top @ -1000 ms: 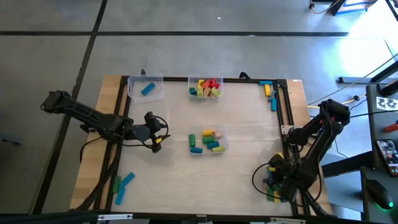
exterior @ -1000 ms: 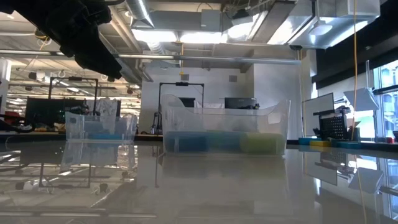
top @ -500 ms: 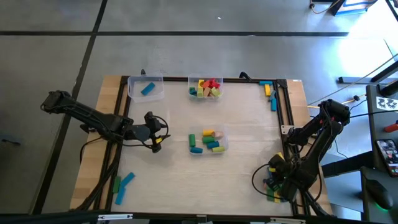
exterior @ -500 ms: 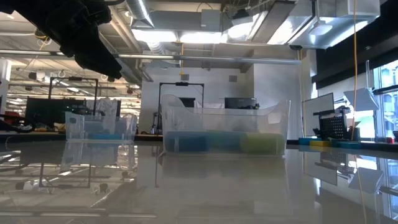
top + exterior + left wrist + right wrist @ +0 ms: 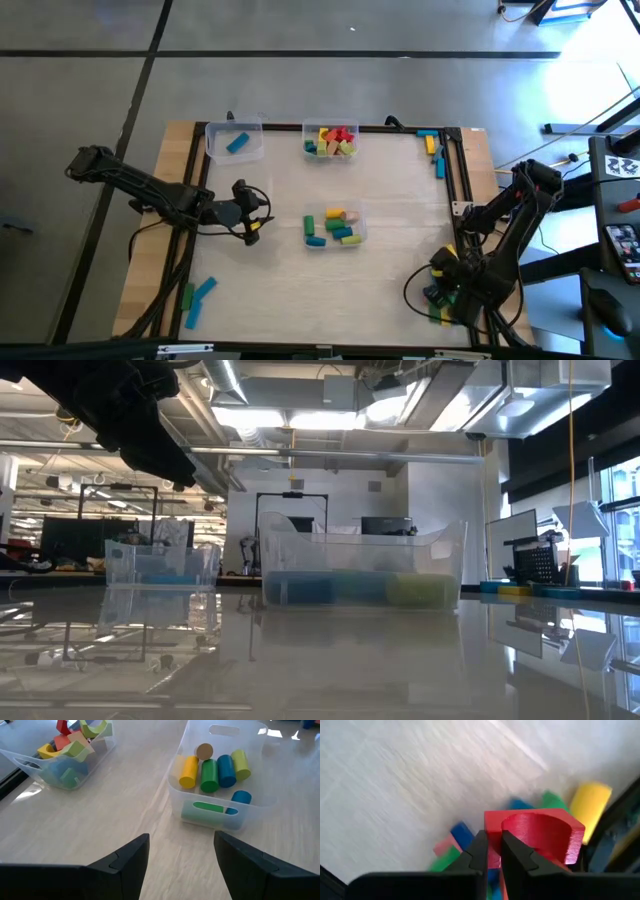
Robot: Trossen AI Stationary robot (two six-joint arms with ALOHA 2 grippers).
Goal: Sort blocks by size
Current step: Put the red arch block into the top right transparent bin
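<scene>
The blocks lie in a mixed pile (image 5: pixel 441 306) at the table's near right, as one green and two blue blocks (image 5: pixel 197 296) at the near left, and as a few (image 5: pixel 434 150) at the far right. Others fill three clear tubs. My right gripper (image 5: pixel 491 839) hangs over the pile, shut on a red block with a round hollow (image 5: pixel 540 837). Below it show blue, green, pink and yellow blocks (image 5: pixel 590 802). My left gripper (image 5: pixel 181 865) waits open at the table's left, facing the middle tub (image 5: pixel 220 795) of cylinders. My right gripper pinches the red block by the thin wall (image 5: pixel 493 849) at one end of its round hollow. One finger (image 5: pixel 512 856) stands in the hollow and the other on the outer flat side. The fingers point almost straight down. The block hangs lifted clear of the pile.
A tub (image 5: pixel 234 142) with one blue block stands at the far left. A tub (image 5: pixel 332 141) of red, yellow and green pieces stands at the far middle, and the cylinder tub (image 5: pixel 335 226) at the centre. A dark frame (image 5: pixel 462 180) runs along the right side.
My right gripper has risen a little above the pile at the near right. My left arm has kept still.
</scene>
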